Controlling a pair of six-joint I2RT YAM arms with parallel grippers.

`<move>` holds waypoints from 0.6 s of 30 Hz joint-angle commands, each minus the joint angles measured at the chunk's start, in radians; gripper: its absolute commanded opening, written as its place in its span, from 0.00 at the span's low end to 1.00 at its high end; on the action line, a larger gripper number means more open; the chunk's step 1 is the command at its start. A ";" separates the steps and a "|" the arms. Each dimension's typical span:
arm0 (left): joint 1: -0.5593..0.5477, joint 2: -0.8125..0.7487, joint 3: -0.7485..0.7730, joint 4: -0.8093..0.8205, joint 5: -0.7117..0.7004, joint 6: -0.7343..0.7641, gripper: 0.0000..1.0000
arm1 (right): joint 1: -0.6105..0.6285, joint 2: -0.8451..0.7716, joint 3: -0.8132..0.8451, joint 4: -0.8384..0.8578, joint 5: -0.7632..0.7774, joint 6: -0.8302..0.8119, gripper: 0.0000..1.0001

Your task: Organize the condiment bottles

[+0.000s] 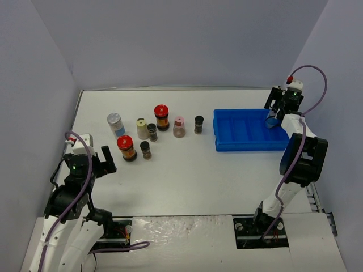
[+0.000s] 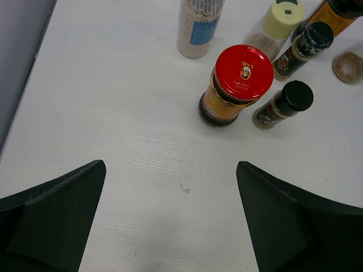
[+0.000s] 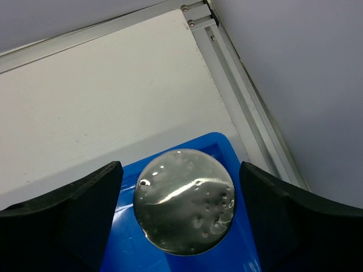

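Observation:
Several condiment bottles stand at the table's left middle: a silver-lidded jar point(image 1: 115, 120), a cream one point(image 1: 142, 126), two red-lidded jars point(image 1: 161, 113) point(image 1: 126, 144), a pink-capped one point(image 1: 179, 124) and three small black-capped ones point(image 1: 199, 122) point(image 1: 152, 130) point(image 1: 145, 148). My left gripper point(image 1: 108, 158) point(image 2: 170, 187) is open over bare table, just short of the near red-lidded jar point(image 2: 235, 85). My right gripper point(image 1: 272, 116) point(image 3: 180, 170) hangs over the blue tray's far right corner, straddling a silver-lidded jar point(image 3: 184, 201). Its jaws stand apart from the lid on both sides.
The blue compartmented tray point(image 1: 244, 133) point(image 3: 122, 249) lies at the right. A metal rail point(image 3: 244, 96) and the grey wall run close behind its far right corner. Bare table separates the tray from the group of jars.

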 commanded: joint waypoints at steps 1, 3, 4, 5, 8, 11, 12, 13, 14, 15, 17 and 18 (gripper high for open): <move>0.007 0.068 0.030 0.079 0.016 -0.077 0.97 | 0.003 -0.126 0.015 0.032 -0.029 0.028 0.95; 0.007 0.101 0.045 0.113 0.050 -0.145 0.97 | 0.011 -0.187 0.020 0.000 -0.015 0.034 0.99; 0.007 0.117 0.051 0.138 0.067 -0.165 0.97 | 0.014 -0.211 0.025 -0.021 -0.009 0.040 1.00; 0.007 0.144 0.066 0.153 0.071 -0.187 0.97 | 0.016 -0.242 0.032 -0.048 -0.012 0.060 1.00; 0.007 0.264 0.121 0.177 0.043 -0.216 0.97 | 0.026 -0.350 0.025 -0.106 -0.025 0.145 1.00; 0.017 0.372 0.195 0.189 0.029 -0.201 0.97 | 0.057 -0.428 -0.010 -0.115 -0.018 0.187 1.00; 0.025 0.411 0.246 0.200 0.030 -0.190 0.97 | 0.073 -0.450 -0.024 -0.120 -0.011 0.200 1.00; 0.043 0.487 0.286 0.219 0.041 -0.159 0.97 | 0.107 -0.483 -0.040 -0.125 -0.017 0.204 1.00; 0.049 0.513 0.315 0.226 0.047 -0.148 0.97 | 0.119 -0.501 -0.045 -0.134 -0.016 0.205 1.00; 0.063 0.550 0.344 0.231 0.054 -0.138 0.97 | 0.139 -0.512 -0.051 -0.140 -0.015 0.203 1.00; 0.103 0.663 0.405 0.248 0.075 -0.107 0.97 | 0.199 -0.538 -0.068 -0.148 -0.015 0.198 1.00; 0.121 0.712 0.437 0.251 0.087 -0.100 0.97 | 0.219 -0.550 -0.078 -0.150 -0.019 0.200 1.00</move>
